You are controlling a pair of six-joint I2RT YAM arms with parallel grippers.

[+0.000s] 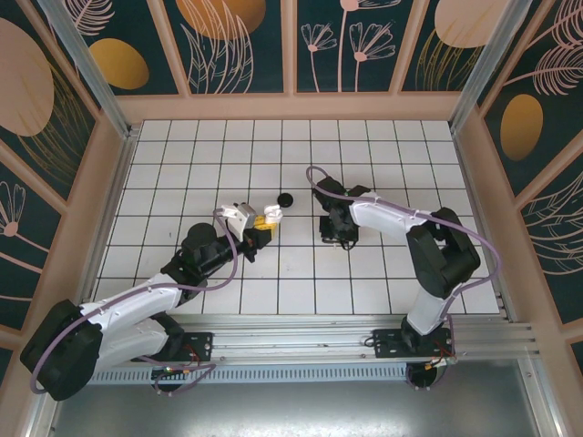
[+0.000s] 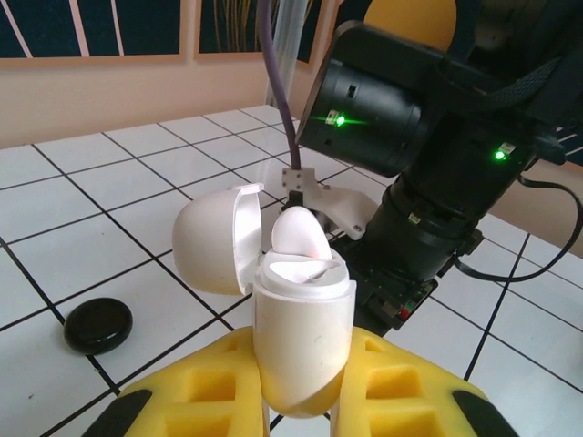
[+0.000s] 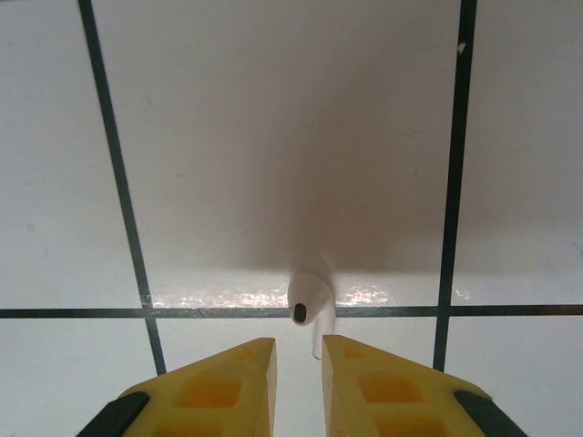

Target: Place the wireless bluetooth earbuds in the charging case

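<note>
Right gripper [image 3: 299,353], jaws narrow, straddles white earbud [image 3: 308,302] stem: centre, then pinch gently; left gripper [image 2: 301,393] clamps open case [image 2: 302,314].

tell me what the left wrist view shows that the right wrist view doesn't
Left wrist: the left tool shut on a white case, its lid open and a seated bud poking out. A black disc lies on the tiles, with the right arm behind.
Right wrist: a loose white bud lying on a grid line, just ahead of the right tool, jaws narrowly apart.
Both: white tiles with dark lines, and yellow fingers at the bottom edge.
</note>
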